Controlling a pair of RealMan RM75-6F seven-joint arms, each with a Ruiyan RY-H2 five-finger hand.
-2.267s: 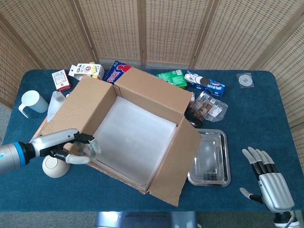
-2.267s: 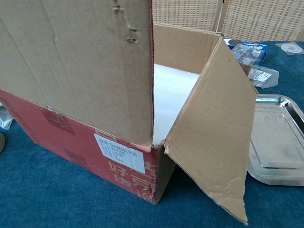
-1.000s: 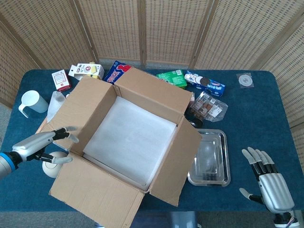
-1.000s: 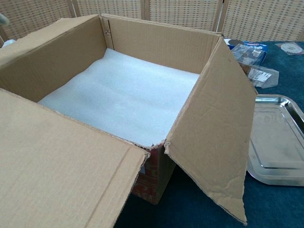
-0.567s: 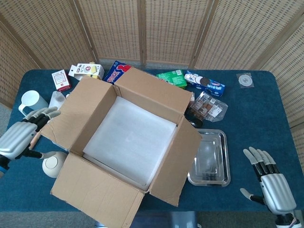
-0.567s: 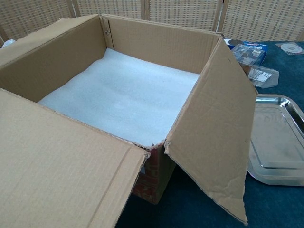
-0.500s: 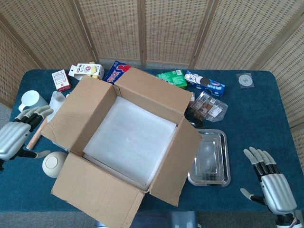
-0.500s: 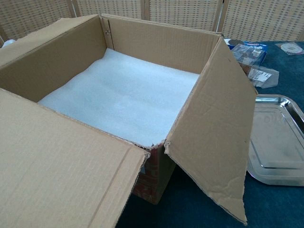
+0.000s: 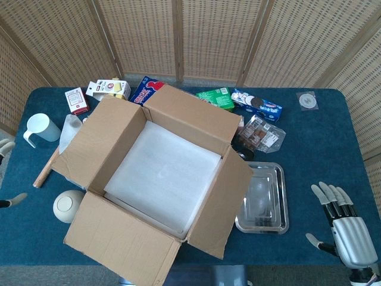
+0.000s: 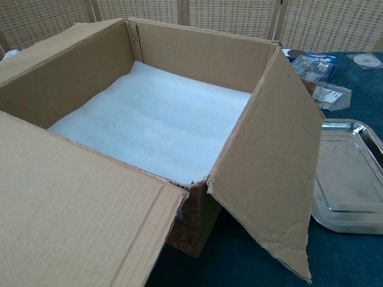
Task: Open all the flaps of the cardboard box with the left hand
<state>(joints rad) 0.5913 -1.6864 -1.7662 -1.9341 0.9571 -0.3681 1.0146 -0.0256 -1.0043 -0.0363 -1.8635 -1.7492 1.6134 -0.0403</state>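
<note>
Flaps of the brown cardboard box (image 9: 156, 173) all lay folded outward, so I judged the opening step done and nothing left but to park the arm. My left hand (image 9: 6, 173) showed only as fingertips at the frame's edge, holding nothing; its pose I couldn't tell. The box sat well off to its right, white foam lining its floor. My right hand (image 9: 346, 229) rested released, fingers apart.
</note>
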